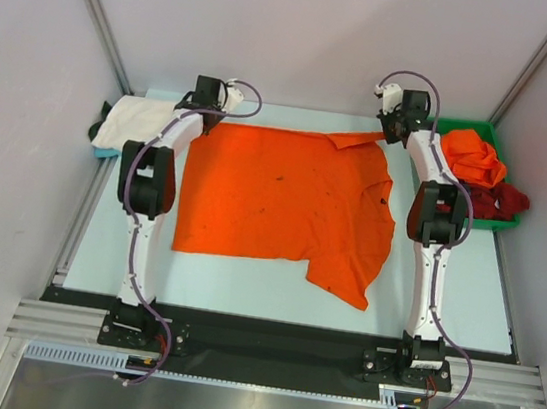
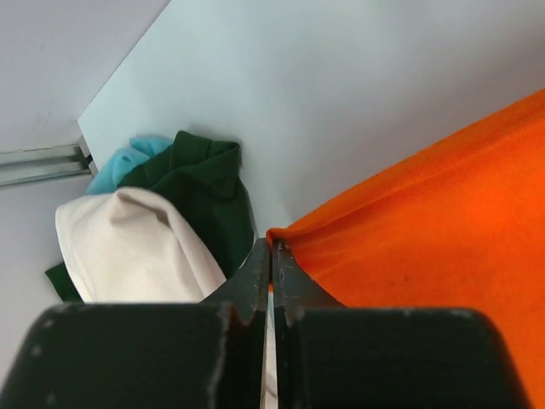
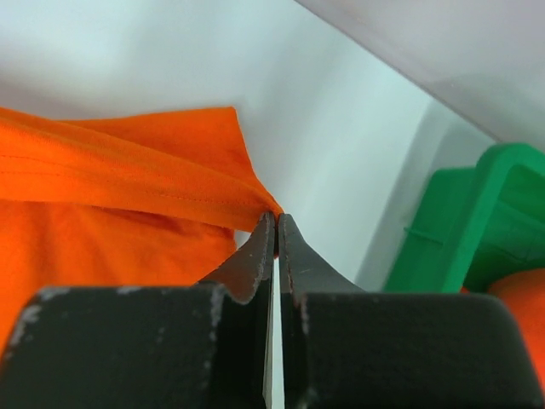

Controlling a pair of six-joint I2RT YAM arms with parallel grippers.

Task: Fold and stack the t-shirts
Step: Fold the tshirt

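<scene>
A bright orange t-shirt [image 1: 284, 201] lies spread across the middle of the table. My left gripper [image 1: 208, 113] is shut on its far left corner [image 2: 294, 234]. My right gripper [image 1: 392, 131] is shut on its far right corner [image 3: 247, 200]. A folded white t-shirt [image 1: 133, 123] lies on a small stack at the far left; it also shows in the left wrist view [image 2: 128, 247]. Another orange t-shirt [image 1: 469, 156] and a dark red t-shirt [image 1: 501, 201] lie bunched in the green bin [image 1: 487, 127].
Under the white shirt lie dark green cloth [image 2: 200, 183] and light blue cloth [image 2: 128, 162]. The green bin's rim [image 3: 477, 213] stands close right of my right gripper. Grey walls enclose the table on three sides.
</scene>
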